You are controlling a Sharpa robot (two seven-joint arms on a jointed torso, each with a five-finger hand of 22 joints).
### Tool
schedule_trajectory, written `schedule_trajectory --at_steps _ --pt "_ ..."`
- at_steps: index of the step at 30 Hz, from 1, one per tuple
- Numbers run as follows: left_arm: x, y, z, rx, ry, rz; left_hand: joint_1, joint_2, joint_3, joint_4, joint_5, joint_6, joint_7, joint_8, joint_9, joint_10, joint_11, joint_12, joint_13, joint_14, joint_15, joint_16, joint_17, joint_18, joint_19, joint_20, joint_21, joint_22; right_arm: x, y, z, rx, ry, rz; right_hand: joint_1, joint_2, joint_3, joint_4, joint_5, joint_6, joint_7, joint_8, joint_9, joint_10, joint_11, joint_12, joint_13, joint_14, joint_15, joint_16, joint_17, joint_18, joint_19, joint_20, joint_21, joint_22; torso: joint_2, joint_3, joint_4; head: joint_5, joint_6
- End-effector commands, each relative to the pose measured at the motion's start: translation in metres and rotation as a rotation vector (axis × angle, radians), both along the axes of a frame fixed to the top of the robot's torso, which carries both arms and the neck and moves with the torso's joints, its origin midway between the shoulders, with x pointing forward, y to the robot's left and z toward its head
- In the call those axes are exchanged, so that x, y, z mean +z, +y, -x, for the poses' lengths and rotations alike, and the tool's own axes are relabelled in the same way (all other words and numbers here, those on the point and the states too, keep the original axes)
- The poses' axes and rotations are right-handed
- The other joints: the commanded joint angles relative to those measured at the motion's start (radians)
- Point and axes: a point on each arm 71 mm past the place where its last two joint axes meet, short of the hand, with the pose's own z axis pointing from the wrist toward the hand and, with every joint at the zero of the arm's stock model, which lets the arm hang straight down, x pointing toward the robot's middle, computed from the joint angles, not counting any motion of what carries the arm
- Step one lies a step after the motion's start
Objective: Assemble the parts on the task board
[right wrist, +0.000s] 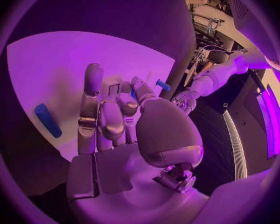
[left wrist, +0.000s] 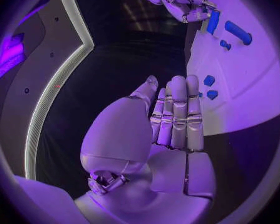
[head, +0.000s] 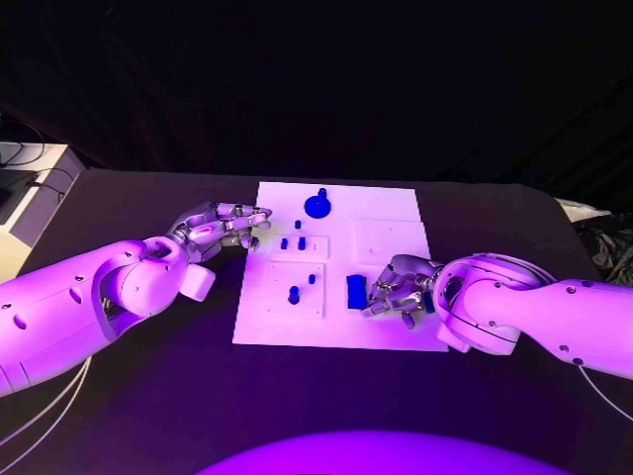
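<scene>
Lying just beside the right hand's [head: 398, 287] fingers [head: 378, 308], seemingly untouched: blue bar [head: 355, 290].

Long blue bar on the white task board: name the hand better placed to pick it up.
Right. The right hand hovers nearly closed beside the long blue bar on the white task board; the left hand sits off the board's far left edge.

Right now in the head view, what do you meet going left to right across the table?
left hand → small peg → blue bar → right hand
</scene>
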Motion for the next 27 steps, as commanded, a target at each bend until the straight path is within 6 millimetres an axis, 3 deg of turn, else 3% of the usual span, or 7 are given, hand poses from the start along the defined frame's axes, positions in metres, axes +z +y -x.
schedule_trajectory --at_steps 1,12,15,17,20,24,27 --pt "0.0 -0.002 0.002 -0.024 0.006 0.013 -0.007 0.006 0.003 0.003 0.003 -0.006 -0.003 0.0 0.001 -0.004 0.001 0.006 0.0 -0.001 0.002 -0.003 -0.001 -0.01 0.006 0.003 -0.004 0.001 -0.003 0.001 0.001 0.013 0.007 0.009 -0.01 -0.01 -0.015 0.006 -0.04 0.012 0.0 0.0 0.0 0.004 -0.001 0.001 0.002 -0.001 -0.003 -0.002 -0.001 -0.001 0.033 -0.008 0.001 0.001 0.0 0.0 -0.0009 0.0 0.0" --pt "-0.002 -0.002 0.003 -0.027 0.011 0.011 -0.006 0.006 0.003 0.002 0.003 -0.006 -0.003 0.0 0.001 -0.004 0.001 0.006 0.0 -0.001 0.002 -0.003 -0.001 -0.01 0.006 0.003 -0.005 0.001 -0.002 -0.001 0.004 0.018 -0.012 -0.025 -0.008 -0.053 -0.025 0.044 -0.072 0.014 0.001 0.01 0.013 0.006 0.001 0.004 0.006 -0.001 -0.003 0.001 0.002 0.0 0.034 -0.007 0.0 0.002 0.0 0.0006 -0.001 0.002 0.0" --pt "-0.002 -0.002 0.003 -0.028 0.012 0.011 -0.006 0.006 0.003 0.002 0.003 -0.006 -0.003 0.0 0.001 -0.004 0.001 0.006 0.0 -0.001 0.002 -0.003 -0.001 -0.01 0.006 0.003 -0.005 0.001 0.0 -0.003 0.006 0.018 -0.02 -0.045 -0.006 -0.079 -0.012 0.068 -0.07 0.012 0.003 0.01 0.015 0.005 0.002 0.004 0.007 -0.001 -0.002 0.0 0.001 0.001 0.033 -0.006 -0.001 0.002 0.0 0.0006 -0.0007 0.002 0.0" --pt "-0.003 -0.002 0.003 -0.028 0.013 0.01 -0.006 0.006 0.003 0.002 0.003 -0.006 -0.003 0.0 0.001 -0.004 0.001 0.006 0.0 -0.001 0.002 -0.003 -0.001 -0.01 0.006 0.003 -0.005 0.001 0.001 -0.006 0.007 0.016 -0.027 -0.061 -0.01 -0.091 -0.023 0.076 -0.038 0.008 0.006 0.008 0.015 0.003 0.004 0.002 0.007 -0.001 0.0 0.0 0.001 0.001 0.034 -0.006 -0.001 0.001 0.0 0.0007 -0.0009 0.002 0.0" --pt "-0.003 -0.002 0.003 -0.028 0.014 0.01 -0.006 0.006 0.003 0.002 0.003 -0.006 -0.003 0.0 0.001 -0.004 0.001 0.006 0.0 -0.001 0.002 -0.003 -0.001 -0.01 0.006 0.003 -0.005 0.001 0.006 -0.01 0.01 0.016 -0.035 -0.089 -0.009 -0.084 -0.065 0.077 -0.015 0.0 0.011 0.0 0.011 -0.002 0.008 0.001 0.007 -0.002 0.002 -0.001 0.0 0.003 0.033 -0.003 -0.003 0.001 0.0 0.0007 -0.0013 0.0 0.0" --pt "-0.003 -0.002 0.003 -0.027 0.014 0.009 -0.006 0.006 0.003 0.002 0.003 -0.006 -0.003 0.0 0.001 -0.004 0.001 0.006 0.0 -0.001 0.002 -0.003 -0.001 -0.01 0.006 0.003 -0.005 0.001 0.015 -0.019 0.012 0.03 -0.035 -0.13 -0.011 -0.077 -0.083 0.094 -0.02 -0.007 0.021 -0.023 -0.003 -0.008 0.014 -0.004 0.004 -0.002 0.007 -0.003 -0.002 0.007 0.032 0.001 -0.005 0.0 -0.001 -0.0001 -0.0018 -0.005 0.002" --pt "-0.003 -0.002 0.003 -0.025 0.011 0.009 -0.004 0.007 0.004 0.0 0.003 -0.007 -0.002 0.0 0.001 -0.004 0.001 0.006 0.0 -0.001 0.002 -0.004 -0.001 -0.01 0.006 0.003 -0.006 0.003 0.022 -0.031 0.01 0.018 -0.04 -0.141 -0.007 -0.051 -0.087 0.09 -0.037 -0.02 0.034 -0.059 -0.031 -0.012 0.021 -0.008 0.002 -0.003 0.012 -0.007 -0.009 0.009 0.031 0.005 -0.007 0.0 0.0 -0.0005 -0.0018 -0.013 0.005"
